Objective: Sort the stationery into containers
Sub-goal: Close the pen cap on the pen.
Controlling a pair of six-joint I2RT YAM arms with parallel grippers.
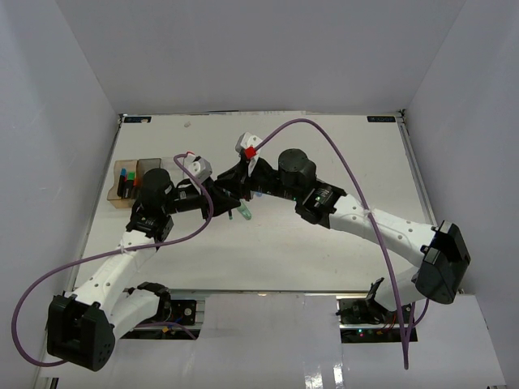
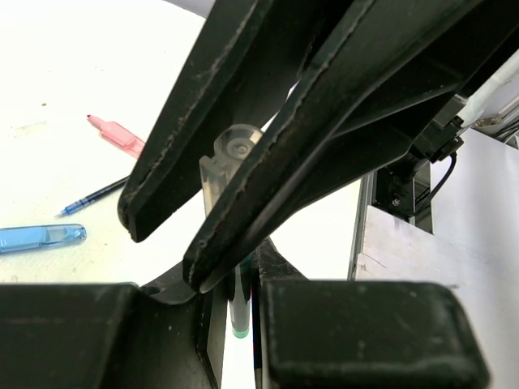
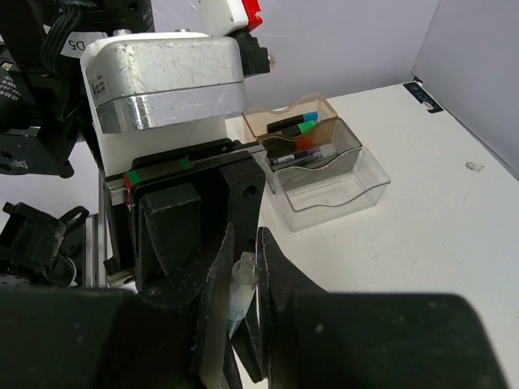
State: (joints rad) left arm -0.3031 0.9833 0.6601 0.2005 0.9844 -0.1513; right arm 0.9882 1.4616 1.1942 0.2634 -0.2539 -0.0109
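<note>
**Desk:** Mid-table, the two arms meet nose to nose. What has the right gripper (image 2: 166,255) got?

**Photographer:** A clear pen (image 2: 229,158). Its two long black fingers (image 2: 211,121) are drawn in almost to touching, and they pinch the pen's transparent butt end between them.

**Desk:** And the left gripper (image 2: 241,308)?

**Photographer:** It is parted only by a pen's width and clamped on the same clear pen, lower down the barrel, where a green band shows between its pads. From the right wrist, the barrel stands nearly upright between black fingers, with bluish ink inside. Whether its tip touches the table (image 2: 73,73) I cannot tell.

**Desk:** So both have hold of it?

**Photographer:** Both do. It is one pen shared between them.

**Desk:** Where are the containers (image 3: 350,191)?

**Photographer:** They are near the table's left edge, beside the left arm's wrist. There are three boxes in a row: amber, grey and clear. The amber one holds highlighters (image 3: 296,126) with green and blue caps. The grey one holds thin dark pens.

**Desk:** Anything loose?

**Photographer:** Beyond the fingers, on the table, lie a pink piece (image 2: 122,136), a thin blue pen (image 2: 93,197) and a blue translucent piece (image 2: 40,237).
</note>
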